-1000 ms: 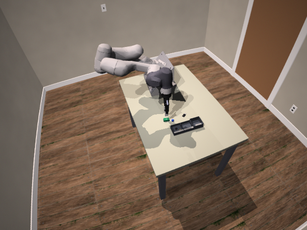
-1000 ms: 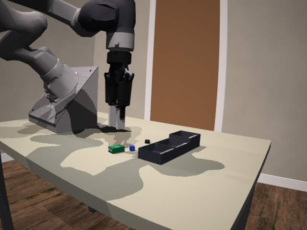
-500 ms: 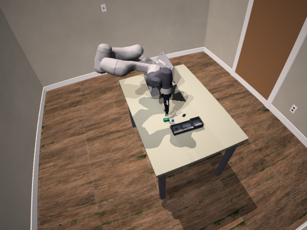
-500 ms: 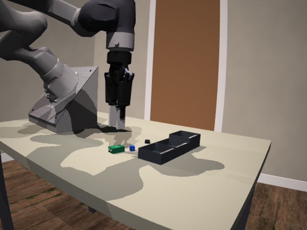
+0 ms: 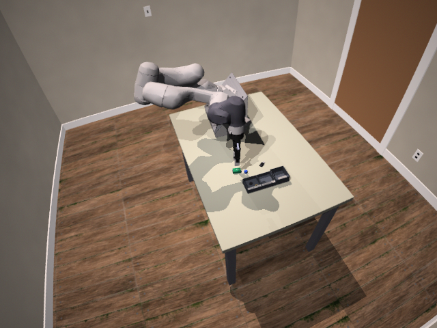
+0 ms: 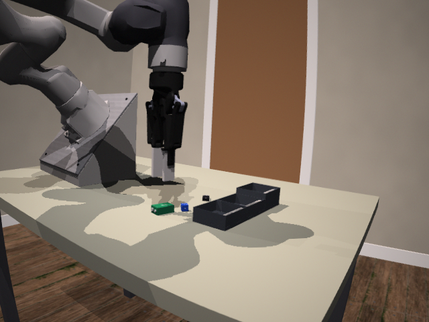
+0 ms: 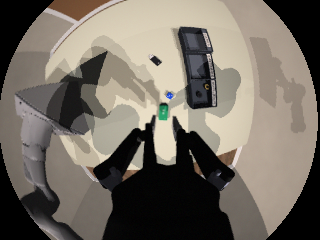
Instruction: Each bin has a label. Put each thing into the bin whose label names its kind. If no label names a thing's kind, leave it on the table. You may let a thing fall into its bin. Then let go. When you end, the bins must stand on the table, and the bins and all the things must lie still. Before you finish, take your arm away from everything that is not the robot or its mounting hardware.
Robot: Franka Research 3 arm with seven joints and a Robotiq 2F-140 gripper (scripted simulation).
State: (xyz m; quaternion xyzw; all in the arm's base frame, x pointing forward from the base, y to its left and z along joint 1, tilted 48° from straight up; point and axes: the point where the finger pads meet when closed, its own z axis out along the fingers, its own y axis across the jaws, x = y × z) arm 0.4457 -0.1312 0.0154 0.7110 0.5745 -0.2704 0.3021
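Observation:
A green block (image 5: 236, 170) lies on the table, also seen in the exterior view (image 6: 162, 208) and in the wrist view (image 7: 163, 115). A small blue cube (image 5: 246, 171) (image 6: 184, 206) (image 7: 170, 95) lies just right of it. A small black piece (image 5: 261, 164) (image 6: 206, 198) (image 7: 156, 60) lies farther back. A black bin with three compartments (image 5: 266, 178) (image 6: 236, 204) (image 7: 198, 67) stands to the right; its labels are too small to read. My gripper (image 5: 237, 162) (image 6: 163, 178) (image 7: 164, 120) hangs above the table just behind the green block, fingers down, narrowly open, with nothing between them.
The grey wedge-shaped robot mount (image 6: 93, 155) stands on the table behind and to the left of my gripper. Small items lie in one of the bin's compartments; I cannot tell what they are. The table's edges are far from the objects.

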